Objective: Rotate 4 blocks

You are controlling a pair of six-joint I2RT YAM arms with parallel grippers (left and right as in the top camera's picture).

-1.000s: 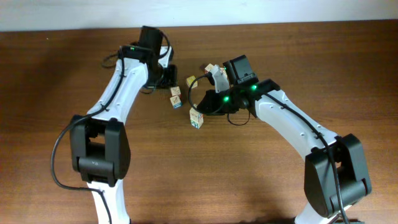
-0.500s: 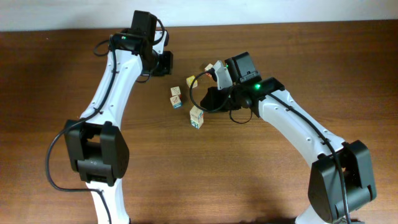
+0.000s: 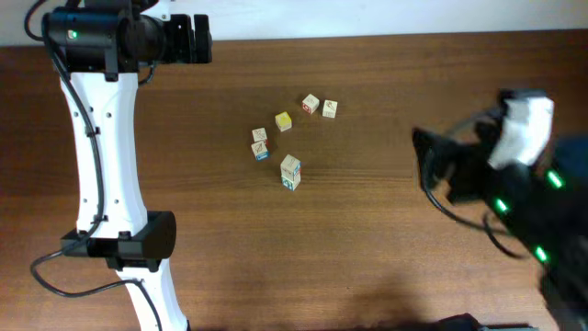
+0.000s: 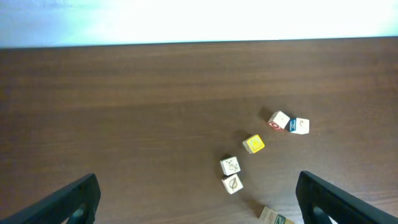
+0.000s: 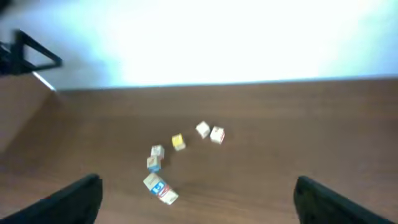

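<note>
Several small wooden blocks lie loose mid-table. The yellow-faced block [image 3: 283, 120] [image 4: 254, 144] [image 5: 178, 142] is in the middle, and the blue-edged block [image 4: 300, 126] [image 3: 330, 109] touches a red-marked cube [image 4: 279, 119]. Two pale cubes [image 4: 230, 165] [image 3: 260, 136] lie close together. The green "N" block [image 4: 273, 216] [image 3: 290, 172] sits nearest. My left gripper [image 3: 197, 39] [image 4: 199, 205] is open at the far left, high and far from the blocks. My right gripper [image 3: 430, 165] [image 5: 199, 202] is open at the right, blurred, holding nothing.
The brown wooden table [image 3: 184, 230] ends at a white wall along its far edge [image 4: 186, 45]. The left arm's white links [image 3: 101, 156] stand over the table's left side. A dark frame [image 5: 31, 53] shows at the right wrist view's upper left.
Both arms have pulled back and up from the block cluster, the left to the far left corner, the right to the right side. Both grippers have gone from shut to open.
</note>
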